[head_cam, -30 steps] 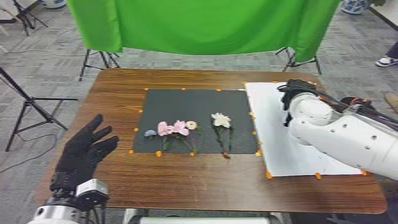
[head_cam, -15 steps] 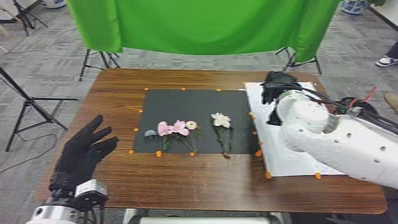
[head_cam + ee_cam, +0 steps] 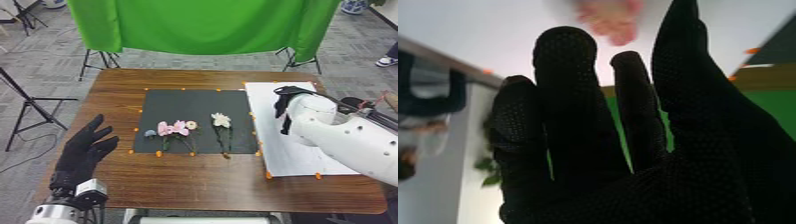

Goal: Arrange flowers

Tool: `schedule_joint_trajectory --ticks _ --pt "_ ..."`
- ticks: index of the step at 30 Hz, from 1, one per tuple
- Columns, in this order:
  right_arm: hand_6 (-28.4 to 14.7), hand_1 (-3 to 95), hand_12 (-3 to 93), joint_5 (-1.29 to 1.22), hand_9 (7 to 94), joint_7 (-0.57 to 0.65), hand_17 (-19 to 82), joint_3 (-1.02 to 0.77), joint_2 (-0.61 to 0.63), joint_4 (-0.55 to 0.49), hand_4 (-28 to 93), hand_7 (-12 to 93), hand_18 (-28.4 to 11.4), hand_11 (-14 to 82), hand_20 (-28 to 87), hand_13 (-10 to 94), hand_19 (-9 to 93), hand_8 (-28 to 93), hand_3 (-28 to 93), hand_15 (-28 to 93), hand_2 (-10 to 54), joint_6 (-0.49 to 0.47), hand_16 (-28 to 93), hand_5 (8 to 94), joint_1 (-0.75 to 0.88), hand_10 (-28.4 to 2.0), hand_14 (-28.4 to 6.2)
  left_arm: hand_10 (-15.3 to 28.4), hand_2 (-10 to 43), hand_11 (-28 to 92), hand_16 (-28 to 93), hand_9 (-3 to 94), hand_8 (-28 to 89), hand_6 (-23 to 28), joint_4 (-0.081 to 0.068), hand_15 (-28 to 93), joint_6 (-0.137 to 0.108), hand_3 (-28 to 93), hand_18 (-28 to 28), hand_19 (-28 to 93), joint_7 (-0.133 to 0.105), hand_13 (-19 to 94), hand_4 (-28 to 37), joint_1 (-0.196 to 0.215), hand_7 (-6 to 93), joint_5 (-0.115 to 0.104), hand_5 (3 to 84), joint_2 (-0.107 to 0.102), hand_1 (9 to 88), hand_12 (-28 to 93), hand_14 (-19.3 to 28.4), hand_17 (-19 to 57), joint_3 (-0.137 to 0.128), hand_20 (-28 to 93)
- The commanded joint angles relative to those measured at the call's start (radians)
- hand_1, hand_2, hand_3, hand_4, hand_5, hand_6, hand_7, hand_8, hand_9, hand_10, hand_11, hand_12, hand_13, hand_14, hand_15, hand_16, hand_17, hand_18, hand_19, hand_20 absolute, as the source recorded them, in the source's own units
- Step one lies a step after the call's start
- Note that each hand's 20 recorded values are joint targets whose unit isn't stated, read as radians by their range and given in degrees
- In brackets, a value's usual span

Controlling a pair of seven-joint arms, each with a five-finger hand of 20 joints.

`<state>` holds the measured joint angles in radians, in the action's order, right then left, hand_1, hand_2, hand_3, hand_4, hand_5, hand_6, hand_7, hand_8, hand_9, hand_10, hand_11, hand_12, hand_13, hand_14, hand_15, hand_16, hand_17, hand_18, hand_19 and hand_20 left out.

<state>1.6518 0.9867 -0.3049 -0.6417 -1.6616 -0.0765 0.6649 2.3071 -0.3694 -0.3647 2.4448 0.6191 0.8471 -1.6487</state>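
Holding fingers relaxed, left hand [image 3: 80,148], right hand [image 3: 283,102], one white flower [image 3: 221,120] on one mat [image 3: 185,107]

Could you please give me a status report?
Left hand open, left of dark mat. Right hand open, over white sheet. Pink flowers and white flower lie on mat, nothing covering them.

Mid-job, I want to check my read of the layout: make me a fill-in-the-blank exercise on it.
The large white-petalled flower lies to the ____ of the pink-petalled flowers. The dark rectangular mat lies to the ____ of the rectangular white sheet. The black-gloved hand over that sheet is the robot's ____ one. The cloth beyond the table is ____.

Missing words: right; left; right; green.
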Motion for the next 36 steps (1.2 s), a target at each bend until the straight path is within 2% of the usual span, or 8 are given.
schedule_joint_trajectory --ticks 1,12,20,21,25,30,33,36 --pt "-2.1 41.4 13.4 0.042 60.4 0.02 48 0.0 0.024 0.013 -26 14 -17.9 12.7 20 74 93 -11 78 66 -9.2 -0.003 11 50.5 -0.007 -18.9 -7.6 18.1 7.8 24 -13 26.9 -7 8.2 -0.005 58 0.012 63 28.4 58 0.013 20 -20.6 -0.006 7.8 0.007 33.3 0.006 29.9 11 27.5 -6.8 0.008 -1" --pt "-0.6 41.1 13.5 0.005 61.3 0.0 48 -0.025 0.007 0.028 -26 15 -18.0 12.9 22 74 93 -11 78 66 -8.9 0.007 11 51.9 0.029 -18.6 -7.6 18.2 7.7 24 -13 26.9 -7 8.1 -0.008 58 0.003 63 28.4 58 0.008 20 -20.6 -0.012 7.9 -0.004 33.2 -0.006 29.9 11 27.5 -6.8 0.012 -1" --pt "-0.3 40.5 13.5 0.015 61.4 -0.009 47 -0.023 0.003 0.024 -26 15 -18.3 13.0 22 74 93 -11 77 67 -8.8 0.017 11 52.1 0.038 -18.4 -7.7 18.2 7.7 24 -13 26.9 -7 8.1 -0.009 58 0.004 63 28.4 58 0.013 20 -20.7 -0.013 8.0 0.002 33.2 0.001 29.9 11 27.5 -6.8 0.011 -1" --pt "-0.3 40.6 13.6 0.013 61.4 -0.007 47 -0.033 0.004 0.021 -26 15 -18.3 13.0 22 74 93 -11 77 67 -8.8 0.015 11 52.1 0.05 -18.3 -7.7 18.2 7.7 24 -13 27.0 -7 8.1 -0.009 58 0.013 63 28.4 58 0.029 20 -20.6 -0.015 8.0 0.011 33.2 0.011 29.9 11 27.5 -6.8 0.007 -1" --pt "0.1 40.9 13.7 0.013 62.4 -0.016 47 -0.009 -0.006 0.032 -26 16 -18.2 13.5 22 74 93 -11 77 67 -8.7 0.025 11 53.1 0.035 -17.5 -7.6 18.2 7.7 24 -13 27.0 -7 8.1 -0.011 58 0.015 63 28.4 58 0.03 20 -20.7 -0.019 8.0 0.013 33.2 0.014 29.9 11 27.6 -6.8 0.01 -1" --pt "0.6 42.8 13.9 0.03 66.3 -0.023 48 0.033 -0.006 0.039 -27 18 -17.8 15.2 22 75 93 -11 76 67 -8.4 0.075 12 56.8 0.02 -13.8 -7.0 18.2 7.7 24 -13 27.0 -7 8.1 -0.01 58 0.008 63 28.4 58 0.022 20 -20.6 -0.02 8.1 0.006 33.2 0.005 29.9 11 27.5 -6.9 0.013 -1" --pt "1.3 44.7 13.9 0.059 69.9 -0.028 49 0.093 -0.004 0.047 -28 19 -17.2 16.3 22 77 93 -11 75 66 -8.2 0.131 12 60.8 -0.009 -11.1 -6.3 18.1 7.7 24 -13 27.0 -7 8.1 -0.01 58 0.014 63 28.4 58 0.025 20 -20.7 -0.018 8.1 0.01 33.2 0.01 29.9 11 27.6 -6.9 0.009 -1" --pt "1.4 49.4 15.3 0.086 75.8 -0.022 51 0.151 -0.002 0.051 -28 22 -16.5 15.8 23 79 93 -2 70 64 -8.8 0.205 13 66.1 -0.038 -9.9 -5.3 18.1 7.7 24 -13 26.9 -7 8.1 -0.012 58 0.012 63 28.4 58 0.02 20 -20.6 -0.023 8.1 0.006 33.2 0.004 29.9 11 27.6 -7.0 0.014 -1"
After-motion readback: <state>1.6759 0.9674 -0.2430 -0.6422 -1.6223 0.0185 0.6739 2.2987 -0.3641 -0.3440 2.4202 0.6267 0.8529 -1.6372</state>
